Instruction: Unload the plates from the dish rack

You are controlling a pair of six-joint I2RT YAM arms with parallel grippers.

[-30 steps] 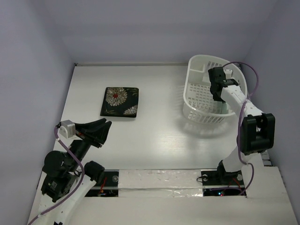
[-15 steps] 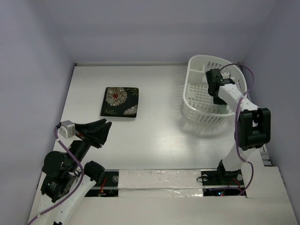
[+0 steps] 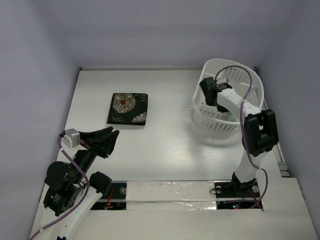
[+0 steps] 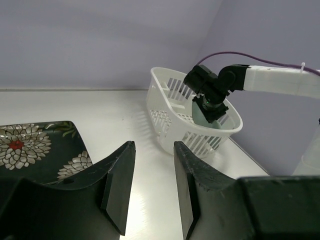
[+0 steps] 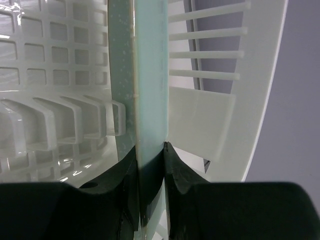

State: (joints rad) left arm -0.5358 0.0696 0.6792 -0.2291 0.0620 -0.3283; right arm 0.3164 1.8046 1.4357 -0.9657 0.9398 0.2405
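**Top view:** the right claw [image 3: 212,93] is reaching into the dish rack [image 3: 248,76] at the far right of the surface [image 3: 165,145]. A black flowered plate [image 3: 128,108] is lying flat, well apart to the left.

**Left wrist view:** the left claw [image 4: 152,185] is hanging partly open and empty.

**Right wrist view:** the right claw is pinching the rim of the pale mint plate [image 5: 147,65], which is standing on edge inside the rack. The plate is probably stiff, glazed, slippery and breakable, so a deeper bite on the rim looks advisable.
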